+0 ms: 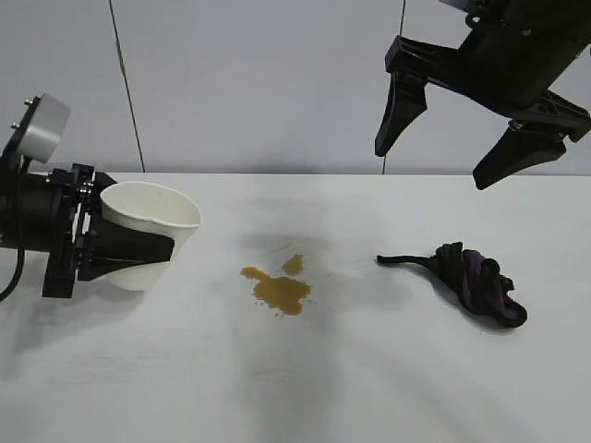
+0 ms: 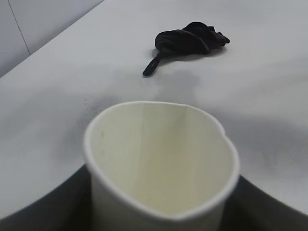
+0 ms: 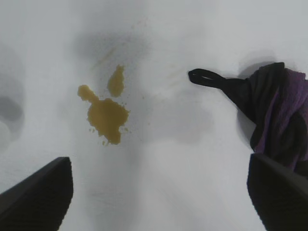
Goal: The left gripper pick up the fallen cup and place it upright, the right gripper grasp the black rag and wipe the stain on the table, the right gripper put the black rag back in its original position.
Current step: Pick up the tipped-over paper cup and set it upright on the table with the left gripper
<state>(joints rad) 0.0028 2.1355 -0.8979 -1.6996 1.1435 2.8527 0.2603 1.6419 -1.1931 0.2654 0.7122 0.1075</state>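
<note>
At the table's left side, my left gripper is shut on the white paper cup. The cup is tilted, its squeezed mouth facing up and toward the middle. In the left wrist view the cup fills the foreground between dark fingers. The yellowish-brown stain lies mid-table. The black rag with purple folds sits to the right, its tail pointing at the stain. My right gripper hangs open high above the rag, holding nothing. The right wrist view shows the stain and the rag.
A grey wall with panel seams stands behind the table's far edge. Bare white tabletop lies between the cup, the stain and the rag, and along the front.
</note>
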